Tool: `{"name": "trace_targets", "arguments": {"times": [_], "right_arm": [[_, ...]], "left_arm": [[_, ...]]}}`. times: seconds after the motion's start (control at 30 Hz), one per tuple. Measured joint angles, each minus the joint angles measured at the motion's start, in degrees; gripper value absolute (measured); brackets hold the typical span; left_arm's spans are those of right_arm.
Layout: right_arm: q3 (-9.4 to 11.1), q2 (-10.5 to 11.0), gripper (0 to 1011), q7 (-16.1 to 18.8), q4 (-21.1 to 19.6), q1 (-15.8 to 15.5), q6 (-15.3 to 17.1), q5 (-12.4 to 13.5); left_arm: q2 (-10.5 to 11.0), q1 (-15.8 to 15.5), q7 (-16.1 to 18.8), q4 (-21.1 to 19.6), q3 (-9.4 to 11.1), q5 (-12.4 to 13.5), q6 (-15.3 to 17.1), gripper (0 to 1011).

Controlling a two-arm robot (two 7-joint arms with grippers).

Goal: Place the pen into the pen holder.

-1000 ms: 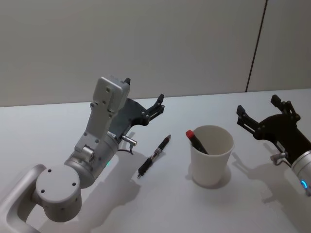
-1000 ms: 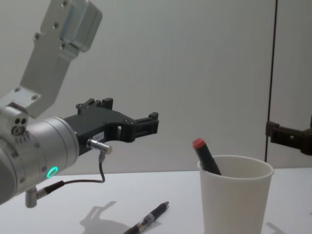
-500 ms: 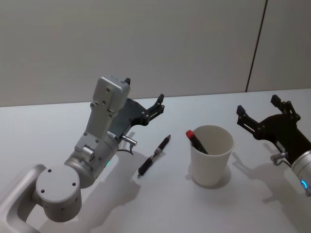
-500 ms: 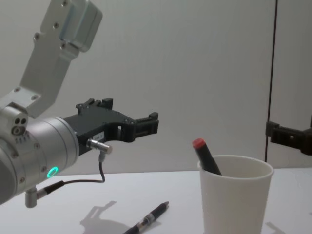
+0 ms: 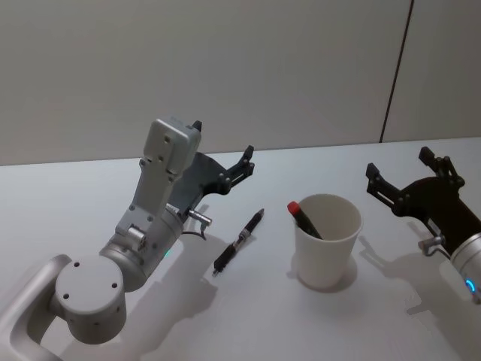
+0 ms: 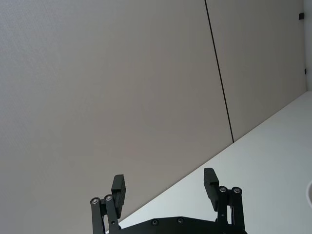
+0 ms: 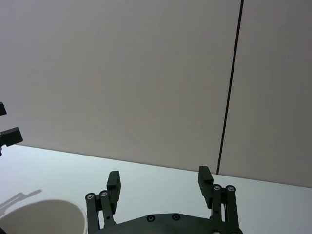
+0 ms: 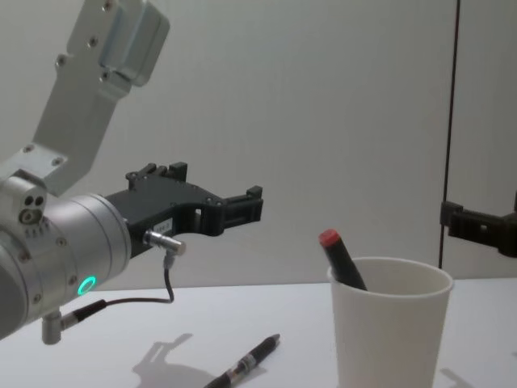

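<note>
A black pen (image 5: pixel 239 242) lies on the white table, between my two arms and left of the pen holder (image 5: pixel 326 241), a white paper cup standing upright. In the chest view the pen (image 8: pixel 245 365) lies low in front, with the pen holder (image 8: pixel 393 331) to its right. A black marker with a red cap (image 5: pixel 303 217) leans inside the cup. My left gripper (image 5: pixel 223 139) hangs open above the table behind the pen, holding nothing; its wrist view shows the left gripper (image 6: pixel 165 184) spread wide. My right gripper (image 5: pixel 398 162) is open and empty, right of the cup.
The white table (image 5: pixel 248 316) runs back to a plain grey wall with a dark vertical seam (image 5: pixel 396 71). The cup's rim (image 7: pixel 44 214) shows low in the right wrist view, close beside the right gripper (image 7: pixel 159 178).
</note>
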Motion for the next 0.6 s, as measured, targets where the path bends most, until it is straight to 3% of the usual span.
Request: {"name": "trace_targets", "arguments": {"times": [0.6], "right_arm": [[0.0, 0.0, 1001, 0.0, 0.0, 0.0, 0.0, 0.0]], "left_arm": [[0.0, 0.0, 0.0, 0.0, 0.0, 0.0, 0.0, 1001]]}}
